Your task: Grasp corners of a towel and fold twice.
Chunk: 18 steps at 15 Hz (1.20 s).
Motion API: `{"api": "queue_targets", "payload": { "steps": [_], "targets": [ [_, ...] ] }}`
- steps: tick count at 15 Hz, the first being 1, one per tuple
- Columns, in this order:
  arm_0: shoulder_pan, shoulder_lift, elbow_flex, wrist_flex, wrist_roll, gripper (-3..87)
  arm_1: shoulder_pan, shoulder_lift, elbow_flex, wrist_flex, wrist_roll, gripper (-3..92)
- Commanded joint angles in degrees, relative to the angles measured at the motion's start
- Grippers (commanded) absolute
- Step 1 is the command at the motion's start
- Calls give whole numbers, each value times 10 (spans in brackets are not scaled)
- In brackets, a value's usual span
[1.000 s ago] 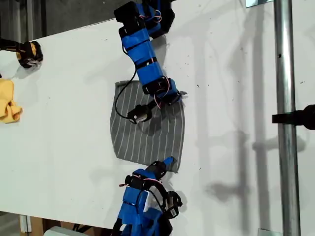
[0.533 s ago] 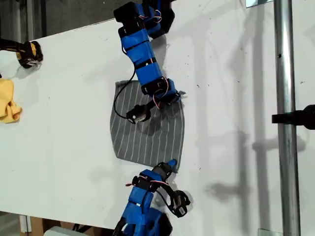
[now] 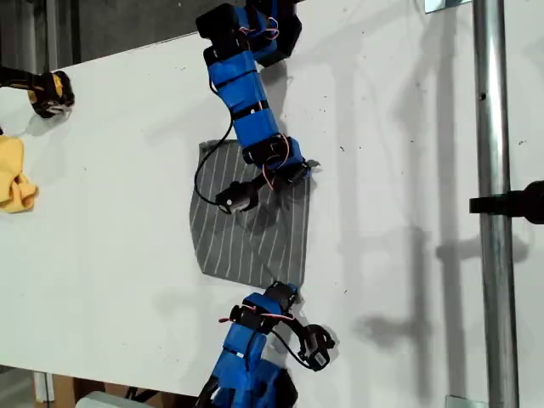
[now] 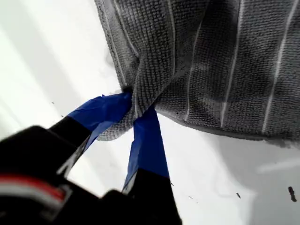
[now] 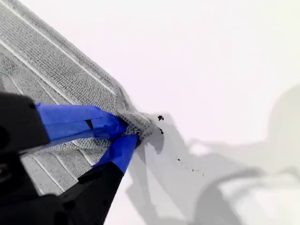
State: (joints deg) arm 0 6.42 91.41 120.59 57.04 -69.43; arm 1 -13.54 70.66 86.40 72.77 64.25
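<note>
First tool (image 4: 135, 110), at the exterior view's bottom, is pinched shut on the near corner (image 4: 123, 129) of the towel (image 3: 246, 242). That corner is raised off the table (image 3: 119, 221), likely for folding. Second tool (image 5: 127, 132) clamps the far corner (image 5: 143, 124). Towel sits mid-table.

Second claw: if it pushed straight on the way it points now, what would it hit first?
My second claw is shut on a corner of the towel. Past that corner I see only bare table, which it would probably meet first, since it seems tilted downward.
</note>
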Motion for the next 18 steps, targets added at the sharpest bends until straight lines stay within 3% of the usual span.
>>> {"api": "queue_targets", "payload": {
  "steps": [1, 7, 10, 13, 18],
  "targets": [
    [5, 60, -50, 32, 14, -14, -3, 57, -37, 9, -9, -1],
    [50, 252, -57, 65, 84, -14, -52, 147, -87, 15, -73, -1],
    [87, 282, -37, 70, 79, -14, -77, 142, -93, 26, -85, -1],
    [19, 325, -12, 65, 107, -14, -27, 165, -94, 43, -92, -1],
    [-185, 369, 14, 40, 233, -14, 112, 260, -31, 71, -98, -1]
  ]
}}
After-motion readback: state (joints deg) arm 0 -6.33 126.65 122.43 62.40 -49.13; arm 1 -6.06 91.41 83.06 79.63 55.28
